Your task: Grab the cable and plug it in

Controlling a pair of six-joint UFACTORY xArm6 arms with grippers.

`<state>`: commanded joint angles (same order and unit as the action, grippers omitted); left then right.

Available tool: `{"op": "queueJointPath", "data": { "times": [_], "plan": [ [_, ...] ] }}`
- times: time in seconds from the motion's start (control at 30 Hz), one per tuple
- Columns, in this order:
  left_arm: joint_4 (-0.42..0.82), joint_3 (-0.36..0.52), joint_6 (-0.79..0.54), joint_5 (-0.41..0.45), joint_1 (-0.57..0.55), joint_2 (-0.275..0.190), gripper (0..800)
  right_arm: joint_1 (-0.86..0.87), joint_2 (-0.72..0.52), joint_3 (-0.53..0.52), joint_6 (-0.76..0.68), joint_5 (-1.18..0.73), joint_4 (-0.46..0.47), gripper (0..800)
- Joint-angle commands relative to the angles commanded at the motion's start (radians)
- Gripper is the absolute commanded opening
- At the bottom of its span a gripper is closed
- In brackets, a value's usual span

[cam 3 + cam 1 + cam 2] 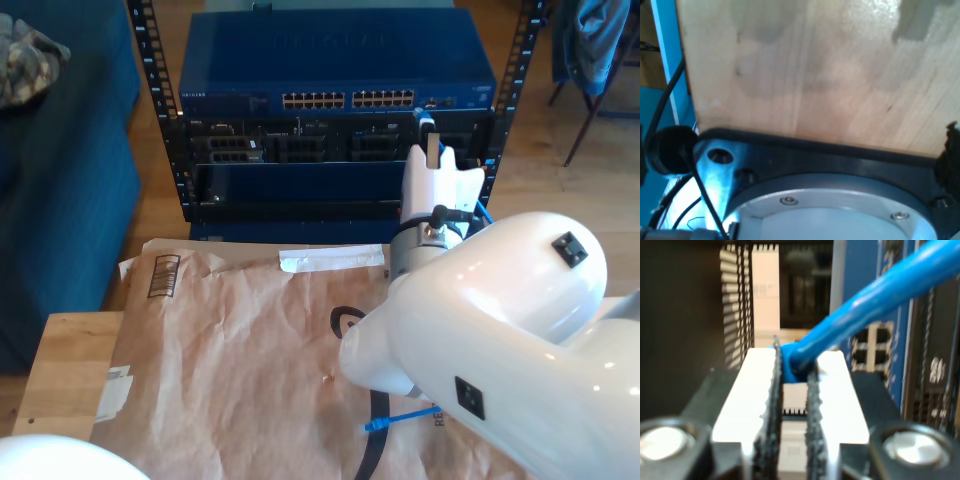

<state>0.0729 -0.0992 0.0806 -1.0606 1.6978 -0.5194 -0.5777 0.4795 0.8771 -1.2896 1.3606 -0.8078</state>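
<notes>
Your second pincer is clamped on the cable up at the blue switch, so next ease its plug, probably just hidden, into a port.

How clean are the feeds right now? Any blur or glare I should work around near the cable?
Second wrist view: the cable pinched in my second gripper is soft and out of focus, and the switch ports behind are blurred. First wrist view: hazy, with glare on the wooden board. Exterior view: sharp on the switch, with bright sheen on the white arm.
</notes>
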Motion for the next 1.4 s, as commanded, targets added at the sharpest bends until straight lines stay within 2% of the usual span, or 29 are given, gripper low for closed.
{"op": "queueJointPath", "data": {
  "times": [0.1, 0.33, 0.53, 0.73, 0.93, 1.4],
  "plan": [
    [0.000, 0.000, 0.002, 0.003, 0.000, 0.000, 800, -0.006, 0.040, 0.058, 0.002, 0.000, -0.040, 0],
    [0.000, 0.000, 0.002, 0.003, -0.002, 0.000, 800, -0.006, 0.141, 0.195, 0.035, 0.000, -0.041, 0],
    [0.000, 0.000, 0.002, 0.003, -0.002, 0.000, 800, 0.000, 0.189, 0.272, 0.038, 0.000, -0.064, 0],
    [0.000, 0.000, 0.002, 0.000, 0.000, 0.000, 800, 0.008, 0.209, 0.285, 0.038, -0.005, -0.092, 0],
    [0.000, 0.000, 0.002, 0.003, -0.002, 0.000, 800, 0.018, 0.247, 0.359, 0.051, -0.009, -0.086, 0],
    [0.000, 0.000, 0.002, 0.000, -0.002, 0.000, 800, 0.037, 0.296, 0.425, 0.080, -0.028, -0.084, 0]
  ]
}}
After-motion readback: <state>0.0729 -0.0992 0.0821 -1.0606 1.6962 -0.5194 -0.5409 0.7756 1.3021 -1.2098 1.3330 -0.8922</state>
